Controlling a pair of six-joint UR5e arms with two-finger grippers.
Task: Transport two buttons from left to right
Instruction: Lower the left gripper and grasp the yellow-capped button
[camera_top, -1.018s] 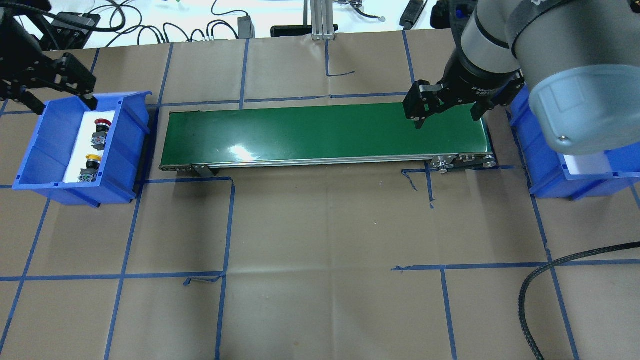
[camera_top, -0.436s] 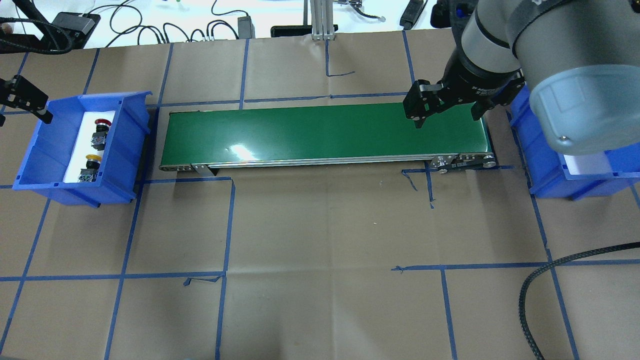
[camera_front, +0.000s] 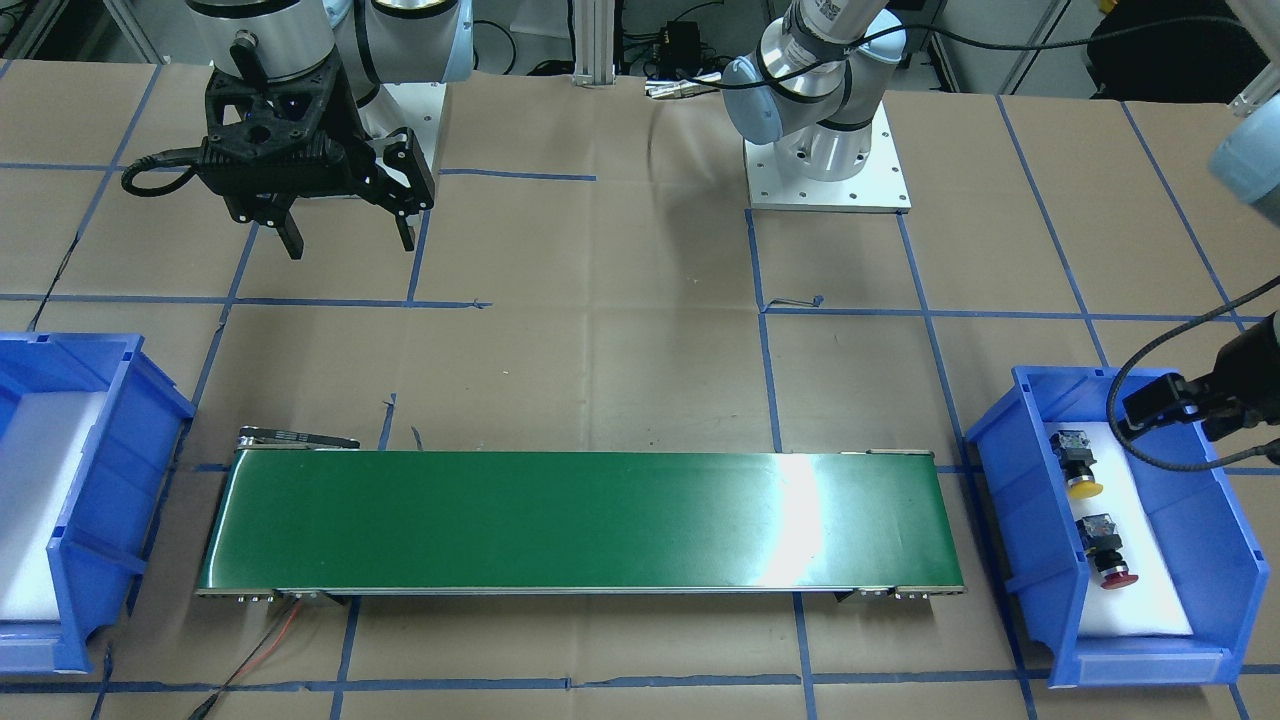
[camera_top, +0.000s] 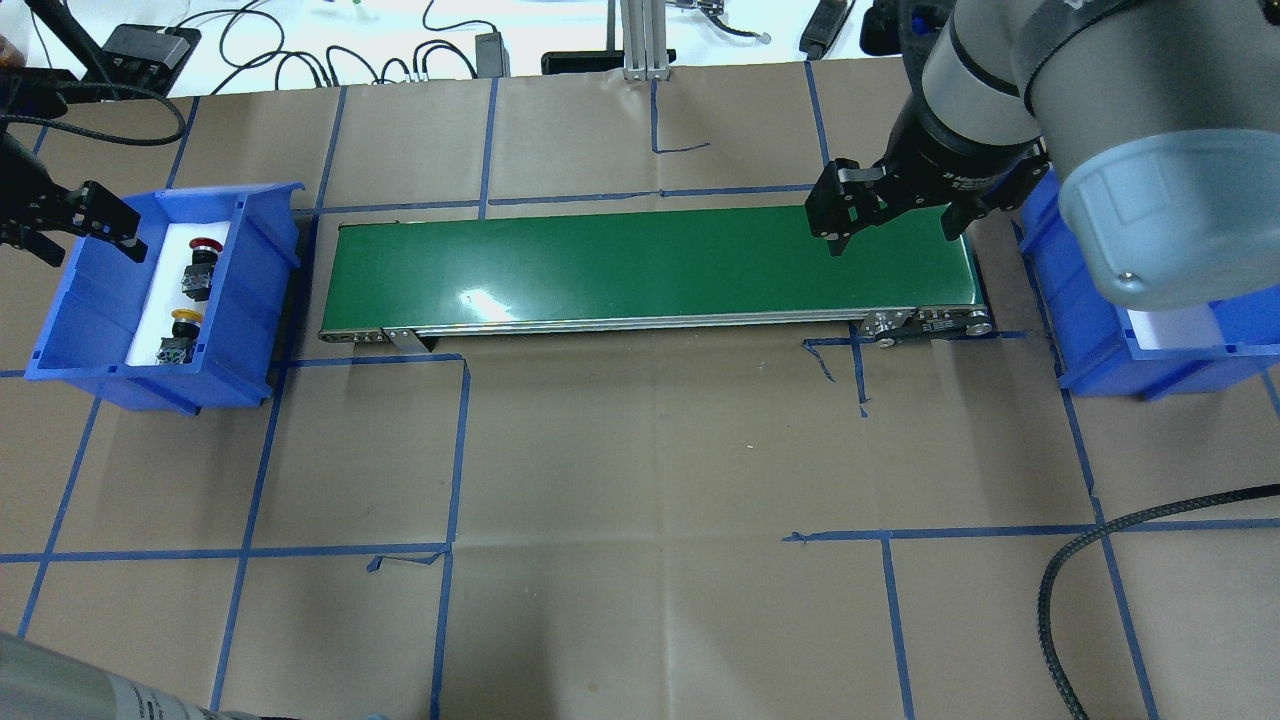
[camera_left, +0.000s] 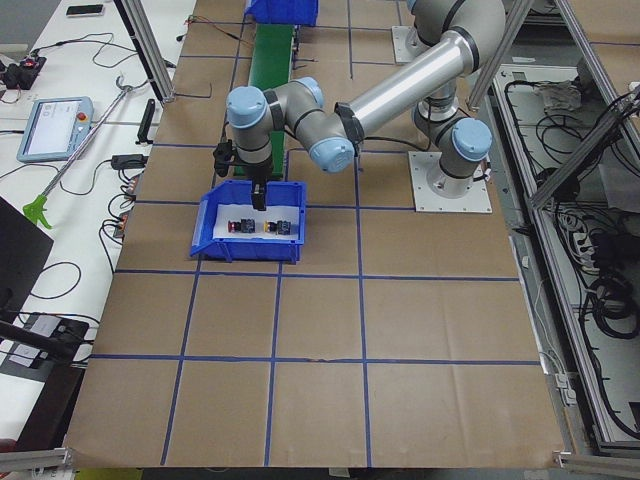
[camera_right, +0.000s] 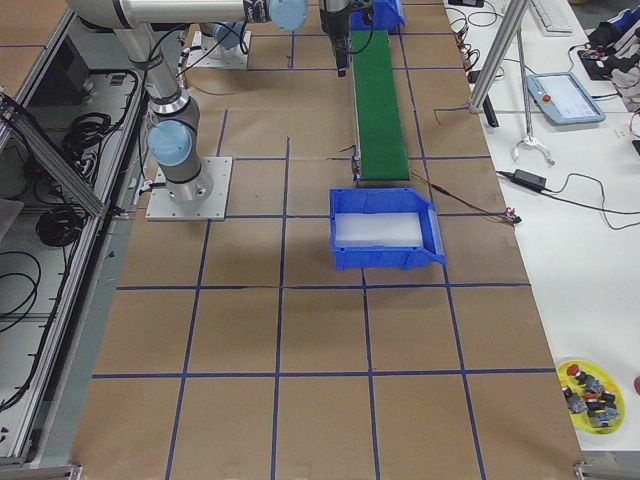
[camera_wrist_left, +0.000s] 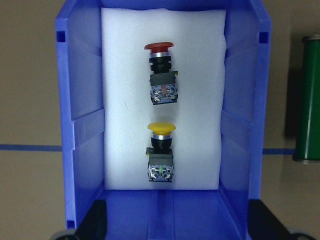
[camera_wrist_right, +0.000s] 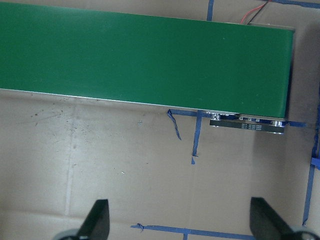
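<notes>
Two buttons lie on white foam in the left blue bin (camera_wrist_left: 82, 125): the red button (camera_wrist_left: 161, 75) farther in, the yellow button (camera_wrist_left: 161, 150) nearer. Overhead they show as the red button (camera_top: 203, 262) and the yellow button (camera_top: 183, 332). My left gripper (camera_top: 85, 245) hangs open above the bin's left side, empty, and its fingers (camera_wrist_left: 95, 222) frame the bin's near wall. High above the brown paper on the near side of the green conveyor's right end, my right gripper (camera_top: 893, 238) stands open and holds nothing; its wrist view shows the fingers (camera_wrist_right: 97, 222) over brown paper.
The right blue bin (camera_front: 100, 470), with white foam inside, stands past the conveyor's right end. Brown paper with blue tape lines covers the table. A black braided cable (camera_top: 1080, 560) loops at the near right. Cables and boxes lie along the far edge.
My left gripper swung left off the bin's far corner, then came back a little and nearer, over the bin's left side. The right arm and both buttons stayed still.
</notes>
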